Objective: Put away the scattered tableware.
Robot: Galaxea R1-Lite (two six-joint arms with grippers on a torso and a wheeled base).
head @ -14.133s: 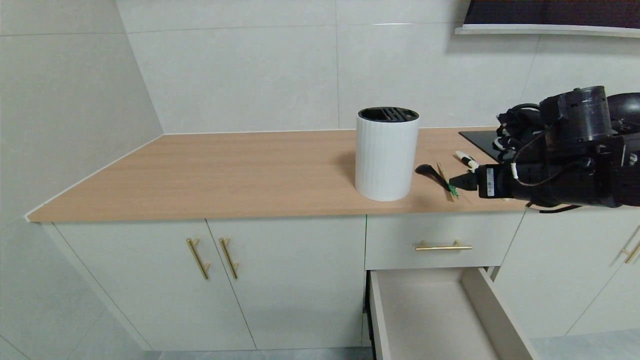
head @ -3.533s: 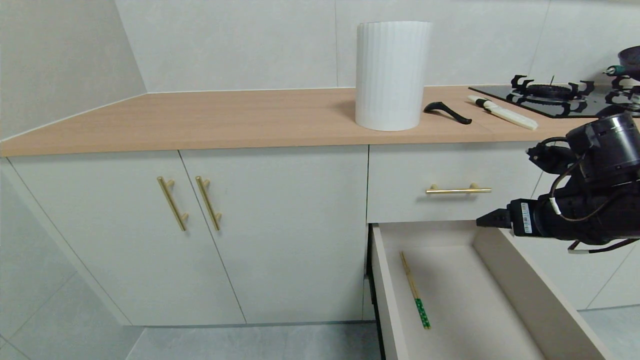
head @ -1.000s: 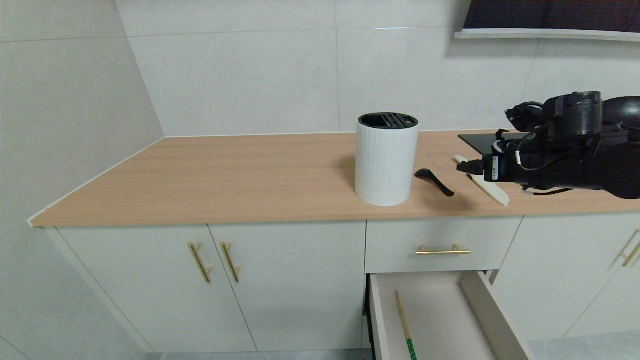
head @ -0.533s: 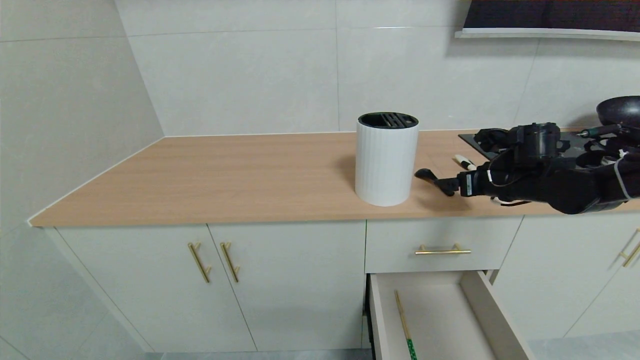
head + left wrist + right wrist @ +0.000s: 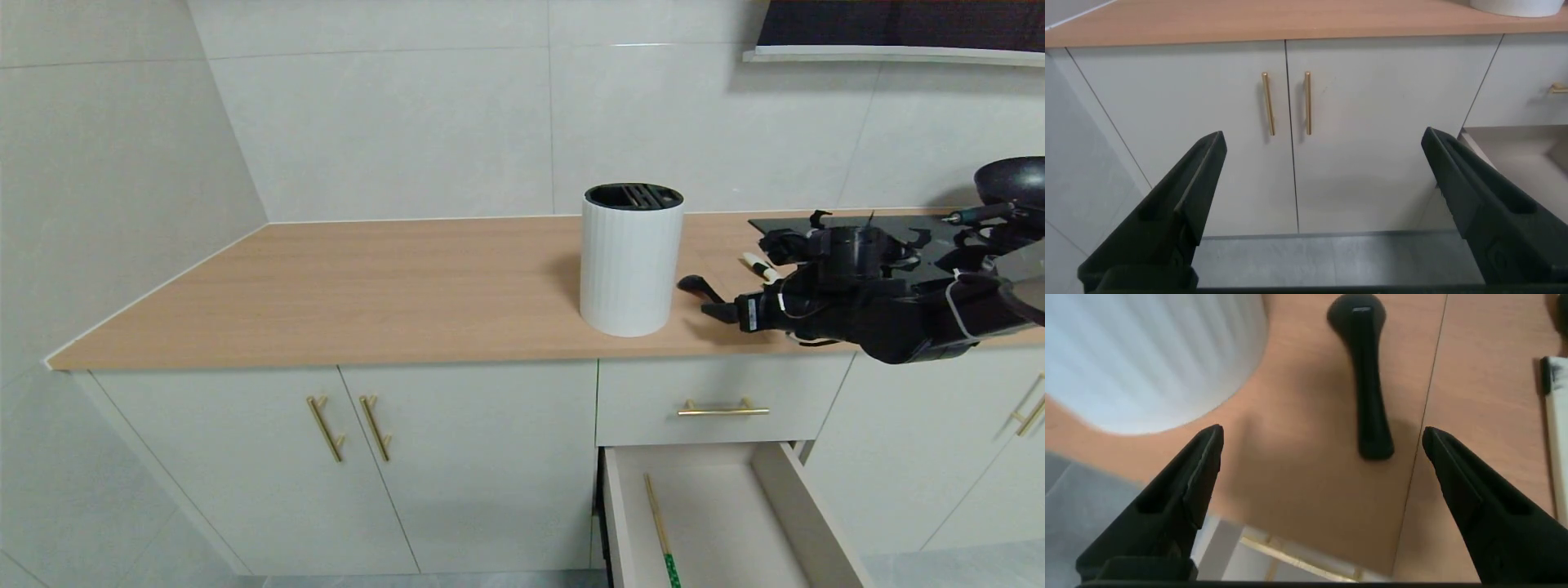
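The left pincer (image 5: 1321, 143) hangs wide open before the cabinet doors (image 5: 1372, 122). On the desk (image 5: 367, 286), a black spoon (image 5: 1362, 367) lies just right of the white ribbed holder (image 5: 631, 261), the right pincer (image 5: 1321, 437) open over its handle and a white knife (image 5: 759, 265) farther right. Chopsticks (image 5: 657, 531) lie in the open drawer (image 5: 788, 506) below.

Soft, even indoor light fills my view. The white holder (image 5: 631, 260) throws faint shadows on the surface (image 5: 367, 286) beside it; a thin glare streak marks the wall tile (image 5: 645, 41).
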